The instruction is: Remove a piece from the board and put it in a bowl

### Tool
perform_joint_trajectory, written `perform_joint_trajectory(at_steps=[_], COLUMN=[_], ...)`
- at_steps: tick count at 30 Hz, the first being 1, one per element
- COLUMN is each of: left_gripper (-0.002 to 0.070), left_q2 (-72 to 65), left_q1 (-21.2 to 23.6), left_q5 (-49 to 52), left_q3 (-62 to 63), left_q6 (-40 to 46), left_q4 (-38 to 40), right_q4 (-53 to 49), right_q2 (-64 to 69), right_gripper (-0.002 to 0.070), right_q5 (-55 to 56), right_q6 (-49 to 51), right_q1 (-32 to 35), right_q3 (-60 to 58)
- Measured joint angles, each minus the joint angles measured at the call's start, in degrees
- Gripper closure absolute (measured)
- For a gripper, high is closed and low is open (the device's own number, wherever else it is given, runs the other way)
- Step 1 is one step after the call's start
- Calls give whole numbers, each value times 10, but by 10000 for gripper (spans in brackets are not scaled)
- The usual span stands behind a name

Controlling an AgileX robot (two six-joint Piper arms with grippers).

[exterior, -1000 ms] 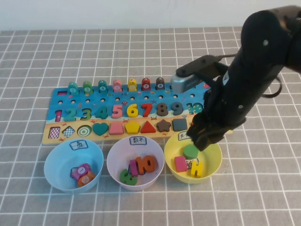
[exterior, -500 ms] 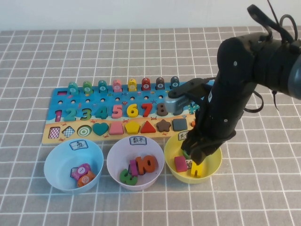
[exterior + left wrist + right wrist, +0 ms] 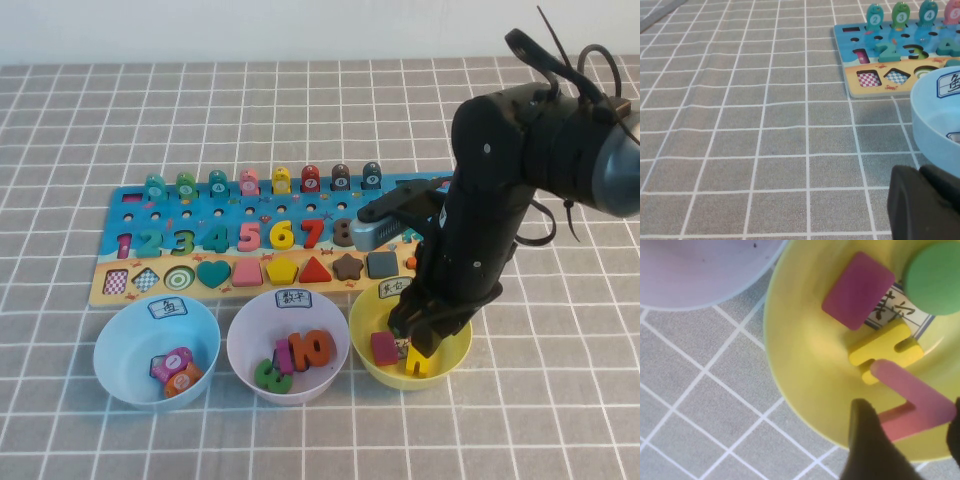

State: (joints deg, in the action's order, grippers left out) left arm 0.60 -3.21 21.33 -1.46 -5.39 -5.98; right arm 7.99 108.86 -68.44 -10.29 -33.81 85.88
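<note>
The blue puzzle board (image 3: 130, 200) lies across the table with number and shape pieces in it. My right gripper (image 3: 410, 335) is down inside the yellow bowl (image 3: 458, 345). In the right wrist view the gripper (image 3: 910, 435) is shut on a pink angular piece (image 3: 912, 400) just above the bowl's wall (image 3: 800, 365). A magenta square (image 3: 858, 290), a green round piece (image 3: 934, 277) and a yellow piece (image 3: 885, 347) lie in that bowl. My left gripper (image 3: 925, 205) is shut and empty, low over the table beside the blue bowl (image 3: 935, 115), out of the high view.
A purple bowl (image 3: 240, 330) with several number pieces stands in the middle. The blue bowl (image 3: 105, 345) at the left holds a few pieces. The board's left corner (image 3: 860, 87) shows in the left wrist view. Checked cloth covers the table.
My right arm has moved down, bringing its gripper lower into the yellow bowl. The green round piece is now hidden under the arm in the high view.
</note>
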Motion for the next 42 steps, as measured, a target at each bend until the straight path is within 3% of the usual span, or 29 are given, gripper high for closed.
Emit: perform_joint_trajectory(at_steps=[20,42], left_gripper=[679,679], left_q2=[0,0], left_q1=[0,0], left_q5=[0,0], left_q3=[0,0], left_q6=[0,0], left_q4=[0,0], right_q4=[-2,-12], right_q2=[7,-11], right_gripper=[379,291], right_q5=[3,-8], right_q6=[0,0], right_q1=[0,0], right_q3=[0,0])
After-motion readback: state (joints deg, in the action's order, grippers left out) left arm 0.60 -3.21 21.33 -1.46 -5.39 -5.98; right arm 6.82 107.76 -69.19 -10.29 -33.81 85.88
